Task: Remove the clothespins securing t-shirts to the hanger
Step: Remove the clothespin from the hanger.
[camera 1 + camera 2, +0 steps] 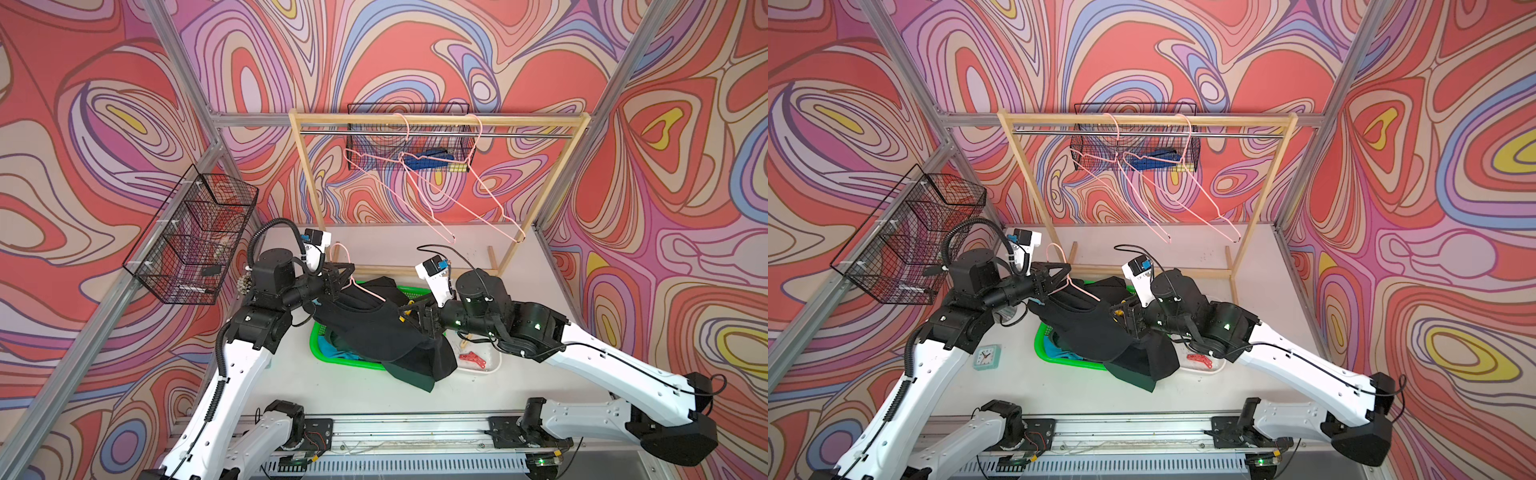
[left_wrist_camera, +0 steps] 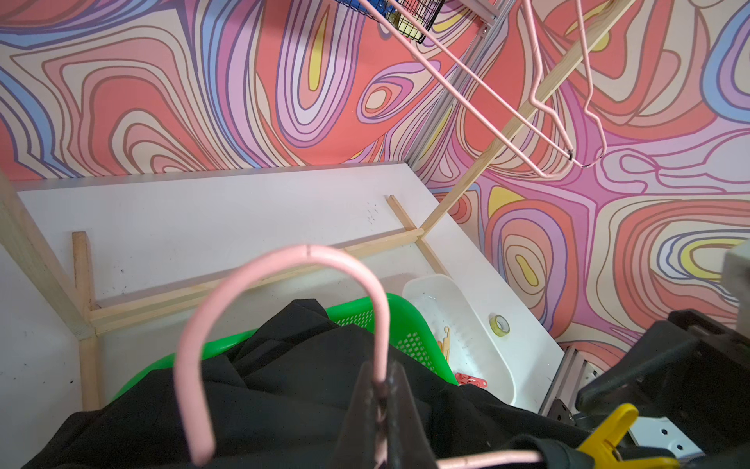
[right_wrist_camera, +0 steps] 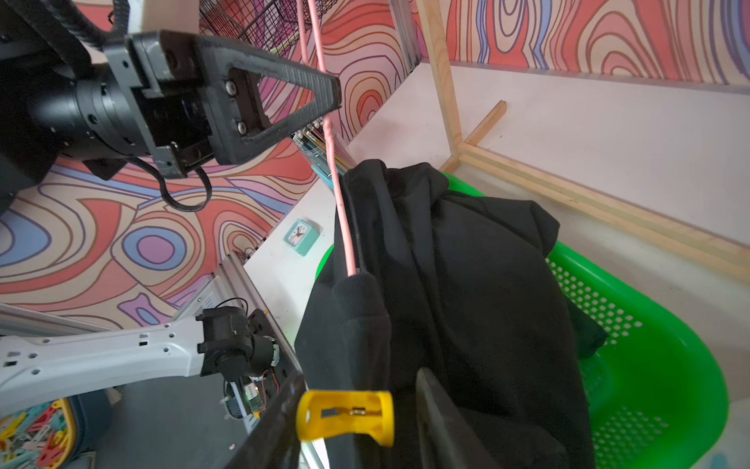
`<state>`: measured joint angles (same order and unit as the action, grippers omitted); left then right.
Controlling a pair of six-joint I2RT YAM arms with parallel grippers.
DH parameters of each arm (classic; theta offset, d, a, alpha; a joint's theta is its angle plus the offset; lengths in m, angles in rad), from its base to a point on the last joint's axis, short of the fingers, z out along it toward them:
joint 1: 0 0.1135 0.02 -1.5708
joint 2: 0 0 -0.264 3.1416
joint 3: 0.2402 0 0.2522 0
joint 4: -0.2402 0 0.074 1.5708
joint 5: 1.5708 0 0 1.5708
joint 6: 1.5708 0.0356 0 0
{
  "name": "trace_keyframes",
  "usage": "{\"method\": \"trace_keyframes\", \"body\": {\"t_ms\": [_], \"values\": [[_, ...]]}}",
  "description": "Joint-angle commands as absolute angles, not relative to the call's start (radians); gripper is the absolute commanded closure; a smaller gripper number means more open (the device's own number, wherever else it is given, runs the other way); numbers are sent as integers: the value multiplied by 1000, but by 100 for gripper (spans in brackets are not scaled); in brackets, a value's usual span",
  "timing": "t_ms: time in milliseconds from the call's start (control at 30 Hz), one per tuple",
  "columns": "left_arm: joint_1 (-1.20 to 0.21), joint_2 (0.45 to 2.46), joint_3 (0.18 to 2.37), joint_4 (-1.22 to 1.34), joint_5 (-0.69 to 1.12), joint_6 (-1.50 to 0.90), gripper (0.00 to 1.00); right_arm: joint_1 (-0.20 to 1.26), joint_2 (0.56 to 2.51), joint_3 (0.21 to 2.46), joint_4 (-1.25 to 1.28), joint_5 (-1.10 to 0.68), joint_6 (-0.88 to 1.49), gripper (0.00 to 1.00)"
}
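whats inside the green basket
A bit of turquoise-blue cloth shows inside the green basket, with dark green cloth spilling over its rim. The black t-shirt hanging over it hides the rest of the inside.

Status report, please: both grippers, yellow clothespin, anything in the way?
Left gripper shut on pink hanger neck. Right gripper open, jaws astride yellow clothespin, clipped on black t-shirt. No obstruction seen.

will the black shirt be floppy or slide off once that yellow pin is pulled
Probably floppy: the black shirt sags in folds over the green basket. It may slip along the thin pink hanger once the yellow clothespin is off.
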<state>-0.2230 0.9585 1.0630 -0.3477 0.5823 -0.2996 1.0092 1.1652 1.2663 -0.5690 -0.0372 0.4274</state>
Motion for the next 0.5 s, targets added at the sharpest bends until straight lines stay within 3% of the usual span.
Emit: {"method": "trace_keyframes", "body": {"t_ms": [0, 267, 467], "values": [[-225, 957, 1047, -319, 593, -302, 100, 1014, 1150, 1269, -549, -27, 407, 64], [-225, 957, 1048, -322, 591, -296, 100, 1015, 1138, 1243, -517, -24, 398, 79], [-225, 957, 1046, -321, 591, -298, 100, 1015, 1115, 1220, -472, 7, 409, 80]]}}
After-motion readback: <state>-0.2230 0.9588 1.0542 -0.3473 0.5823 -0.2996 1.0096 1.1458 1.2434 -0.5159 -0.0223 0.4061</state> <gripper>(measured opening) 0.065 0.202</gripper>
